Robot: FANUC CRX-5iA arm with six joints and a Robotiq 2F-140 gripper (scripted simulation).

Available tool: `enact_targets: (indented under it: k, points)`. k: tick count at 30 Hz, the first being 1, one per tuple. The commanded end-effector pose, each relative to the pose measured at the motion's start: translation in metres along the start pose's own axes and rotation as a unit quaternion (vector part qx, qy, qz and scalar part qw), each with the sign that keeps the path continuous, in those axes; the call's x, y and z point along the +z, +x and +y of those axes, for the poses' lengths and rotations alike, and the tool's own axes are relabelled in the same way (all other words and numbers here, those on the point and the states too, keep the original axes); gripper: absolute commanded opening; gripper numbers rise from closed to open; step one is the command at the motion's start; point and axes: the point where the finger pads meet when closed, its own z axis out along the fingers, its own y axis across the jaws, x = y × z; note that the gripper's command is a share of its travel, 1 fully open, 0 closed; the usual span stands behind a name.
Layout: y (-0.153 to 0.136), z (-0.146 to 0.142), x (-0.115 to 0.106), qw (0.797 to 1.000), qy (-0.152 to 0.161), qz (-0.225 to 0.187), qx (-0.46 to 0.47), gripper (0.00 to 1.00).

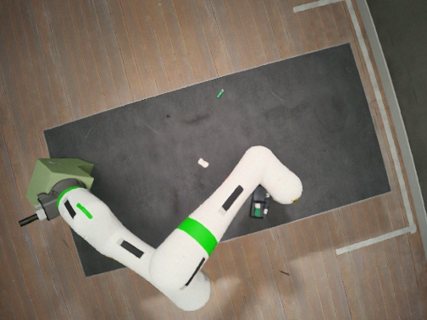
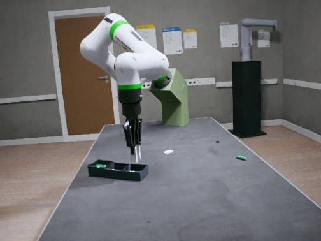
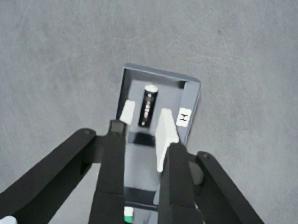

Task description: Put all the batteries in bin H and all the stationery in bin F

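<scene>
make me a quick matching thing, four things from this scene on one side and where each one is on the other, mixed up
Things:
1. green battery
2. white eraser
3. tool
4. black-and-white item

Places:
a. above the black bin, not touching it
b. lying inside a bin compartment
c. on the table near its middle
d. on the table, far from the bin, near the opposite long edge

Pairs: 1-d, 2-c, 3-a, 4-b
</scene>
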Motion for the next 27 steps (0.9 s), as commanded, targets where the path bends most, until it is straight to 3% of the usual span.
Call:
enact_targets:
  k: [1, 5, 16, 22, 27]
  points:
    - [0.025, -0.017, -0.001, 0.997, -0.001, 0.0, 0.078, 0.26]
    - [0.039, -0.027, -0.001, 0.995, 0.0, 0.001, 0.099, 0.26]
    - [0.113, -0.078, -0.002, 0.969, -0.001, 0.0, 0.247, 0.26]
    - [0.139, -0.095, -0.003, 0.969, -0.001, 0.0, 0.248, 0.26]
    - [0.176, -0.121, -0.004, 0.969, -0.001, 0.0, 0.248, 0.26]
